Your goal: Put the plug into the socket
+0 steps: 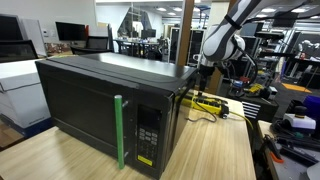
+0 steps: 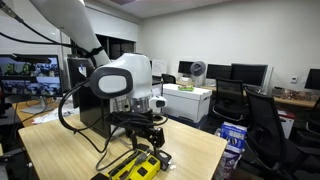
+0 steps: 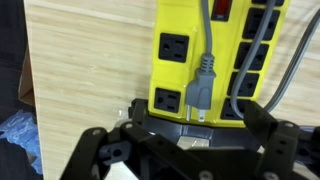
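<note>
While the black microwave (image 1: pixel 100 100) takes up much of the wooden counter (image 1: pixel 215 150), the yellow power strip (image 3: pixel 170 72) lies beside it. Above the strip, the end effector (image 3: pixel 180 135) hovers released, holding nothing. A gray plug (image 3: pixel 200 88) lies flat along the strip, seemingly unseated, so grasping and inserting remain.

table (image 1: pixel 215 150): light wood-grain top; I see it in both exterior views (image 2: pixel 195 150) and the wrist view (image 3: pixel 90 70).
microwave (image 1: pixel 100 95): black, sitting flat on the table, filling my exterior view from 9 o'clock to centre.
socket (image 1: pixel 210 103): yellow, flat on the wood at the microwave's 3 o'clock, close by; I can't tell if they touch.
socket, wrist view (image 3: pixel 215 60): at 1 o'clock, bare wood from 9 to 11.
cord (image 1: pixel 203 116): dark, looping on the wood at the socket's 6 o'clock.
</note>
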Robot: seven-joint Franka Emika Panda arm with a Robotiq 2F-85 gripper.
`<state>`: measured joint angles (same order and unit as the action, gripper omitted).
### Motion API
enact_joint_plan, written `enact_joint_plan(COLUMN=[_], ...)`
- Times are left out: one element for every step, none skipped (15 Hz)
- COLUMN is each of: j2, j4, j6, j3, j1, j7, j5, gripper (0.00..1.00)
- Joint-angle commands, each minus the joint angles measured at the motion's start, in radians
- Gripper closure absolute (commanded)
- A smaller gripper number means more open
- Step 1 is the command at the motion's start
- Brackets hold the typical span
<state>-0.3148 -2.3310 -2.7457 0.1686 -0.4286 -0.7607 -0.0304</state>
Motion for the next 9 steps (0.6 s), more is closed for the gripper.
enact_joint_plan(j2=[-0.013,-0.018,-0.023,-0.026,-0.028,-0.03,-0.032,-0.032,-0.033], j4=[-0.013,-0.011,-0.008,-0.005,-0.002,-0.001,0.003,0.006,0.009], j6=[-0.037,-0.037,-0.035,-0.034,-0.032,-0.03,-0.026,-0.024,-0.024], j3=[-0.002,0.004,0.006,0.007,0.008,0.009,0.01,0.012,0.014], j1=[-0.007,-0.004,-0.004,-0.005,-0.006,-0.008,-0.009,-0.01,-0.011], j7=[-0.007,0.002,0.006,0.007,0.008,0.007,0.007,0.007,0.008], j5=[0.012,0.02,0.022,0.022,0.021,0.021,0.021,0.022,0.023], gripper=[0.0,0.0,0.0,0.0,0.0,0.0,0.0,0.0,0.0])
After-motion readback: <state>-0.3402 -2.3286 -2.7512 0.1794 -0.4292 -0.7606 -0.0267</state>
